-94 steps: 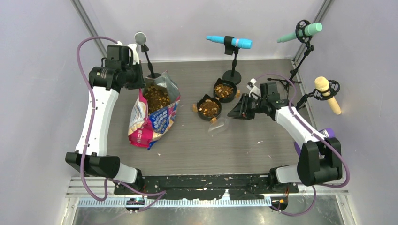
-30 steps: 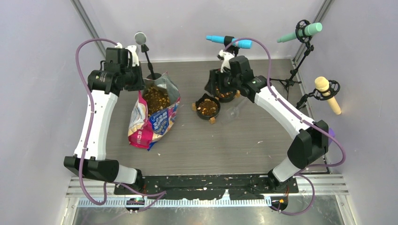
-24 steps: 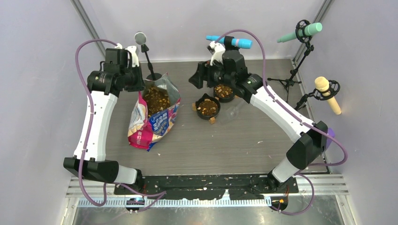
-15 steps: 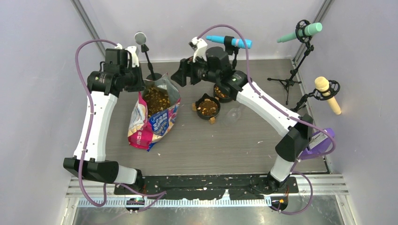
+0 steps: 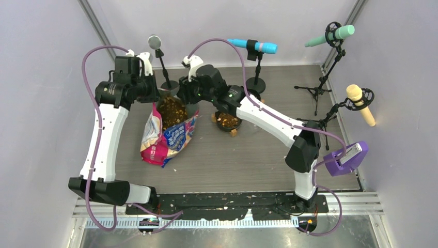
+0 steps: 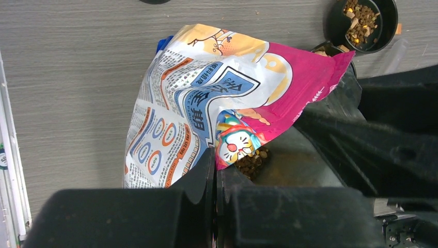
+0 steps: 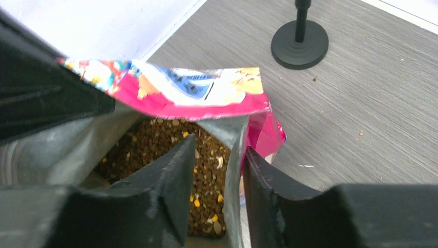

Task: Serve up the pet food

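The pink-and-blue pet food bag [image 5: 168,137] lies open-mouthed on the table, with brown kibble [image 5: 172,108] showing inside. My left gripper [image 6: 214,165] is shut on the bag's near rim [image 6: 206,98] and holds it up. My right gripper [image 7: 219,150] is at the mouth's other side. Its fingers [image 7: 170,175] straddle the silver-lined rim [image 7: 235,139], one inside over the kibble [image 7: 165,144] and one outside, still open with a gap. A black bowl [image 5: 227,120] with kibble sits right of the bag, partly under the right arm. Another filled bowl [image 6: 364,23] shows in the left wrist view.
Microphone stands ring the back and right: grey [image 5: 154,41], blue [image 5: 253,46], green [image 5: 330,36], tan [image 5: 360,103]. One round stand base [image 7: 299,44] stands close behind the bag. A purple device [image 5: 347,157] sits at the right edge. Walls close in on both sides.
My right arm swung left from over the bowls to the bag's mouth, and its jaws are now closing around the rim. The left arm and the bag have stayed put.
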